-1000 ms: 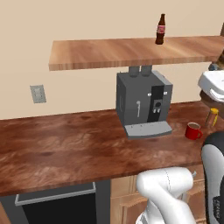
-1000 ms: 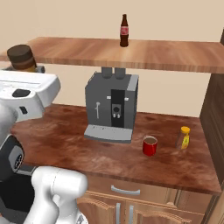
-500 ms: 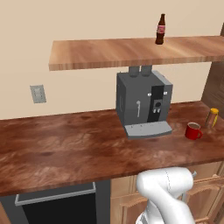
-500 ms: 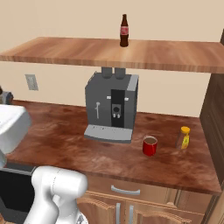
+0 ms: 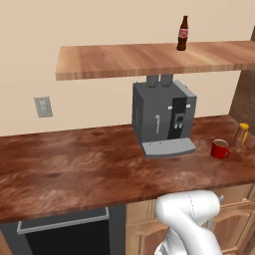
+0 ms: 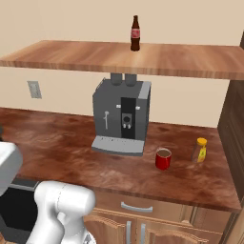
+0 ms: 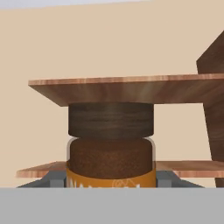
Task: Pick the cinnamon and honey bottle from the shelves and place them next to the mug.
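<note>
In the hand view the cinnamon (image 7: 110, 144), a dark brown jar with a dark cap, stands upright and close, and my gripper (image 7: 109, 183) is shut on it, grey fingers (image 7: 49, 180) flanking its base. Behind the jar runs the edge of the shelves (image 7: 118, 89). The red mug (image 5: 219, 149) (image 6: 163, 158) sits on the counter right of the coffee machine. The amber honey bottle (image 5: 241, 134) (image 6: 201, 150) stands on the counter just right of the mug. The shelves (image 5: 149, 59) (image 6: 119, 55) hang above the counter.
A slim brown bottle with a red label (image 5: 183, 33) (image 6: 135, 33) stands on the shelves. A grey coffee machine (image 5: 162, 119) (image 6: 121, 119) occupies the counter's middle. A dark wood cabinet side (image 6: 233, 138) closes the right end. A wall outlet (image 5: 43, 106) is at the left.
The hand with the cinnamon jar has dropped from shelf height, leaving the left base view and sinking to the left edge of the right base view. Counter objects have not moved.
</note>
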You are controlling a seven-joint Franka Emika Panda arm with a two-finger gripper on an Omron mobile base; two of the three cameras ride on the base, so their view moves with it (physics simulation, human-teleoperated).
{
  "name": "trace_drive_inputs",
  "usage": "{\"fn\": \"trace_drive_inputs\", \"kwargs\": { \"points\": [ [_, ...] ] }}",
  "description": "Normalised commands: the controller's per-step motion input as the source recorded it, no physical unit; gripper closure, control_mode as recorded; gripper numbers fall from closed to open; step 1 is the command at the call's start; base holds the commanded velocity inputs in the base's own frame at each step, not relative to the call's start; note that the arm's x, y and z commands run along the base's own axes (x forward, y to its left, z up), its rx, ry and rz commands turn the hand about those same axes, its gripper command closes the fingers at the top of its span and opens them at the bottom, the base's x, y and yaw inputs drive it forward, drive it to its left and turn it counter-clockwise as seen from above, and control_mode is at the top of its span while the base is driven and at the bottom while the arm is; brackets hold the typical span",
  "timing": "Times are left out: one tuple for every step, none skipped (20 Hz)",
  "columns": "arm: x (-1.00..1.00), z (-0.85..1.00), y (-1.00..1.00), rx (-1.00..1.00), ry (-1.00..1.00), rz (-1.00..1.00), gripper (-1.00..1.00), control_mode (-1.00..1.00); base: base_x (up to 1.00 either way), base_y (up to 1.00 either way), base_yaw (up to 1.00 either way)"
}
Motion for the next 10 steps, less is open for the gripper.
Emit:
{"fn": "trace_drive_inputs", "kwargs": {
  "points": [
    [0.46, -0.75, -0.01, 0.0, -0.13, 0.04, 1.0, -1.0, 0.0, 0.0, 0.0],
    [0.49, -0.74, -0.07, 0.0, -0.13, 0.04, 1.0, -1.0, 0.0, 0.0, 0.0],
    [0.59, -0.79, -0.16, 0.0, -0.11, 0.03, 1.0, -1.0, 0.0, 0.0, 0.0],
    [0.61, -0.73, -0.26, 0.0, -0.1, 0.03, 1.0, -1.0, 0.0, 0.0, 0.0],
    [0.57, -0.68, -0.31, 0.0, -0.12, 0.02, 1.0, -1.0, 0.0, 0.0, 0.0],
    [0.59, -0.68, -0.34, 0.0, -0.12, 0.02, 1.0, -1.0, 0.0, 0.0, 0.0],
    [0.56, -0.6, -0.37, 0.0, -0.13, 0.01, 1.0, -1.0, 0.0, 0.0, 0.0],
    [0.51, -0.64, -0.39, 0.0, -0.14, 0.01, 1.0, -1.0, 0.0, 0.0, 0.0],
    [0.49, -0.59, -0.41, 0.0, -0.15, 0.01, 1.0, -1.0, 0.0, 0.0, 0.0],
    [0.41, -0.59, -0.4, 0.0, -0.17, 0.02, 1.0, -1.0, 0.0, 0.0, 0.0]
  ]
}}
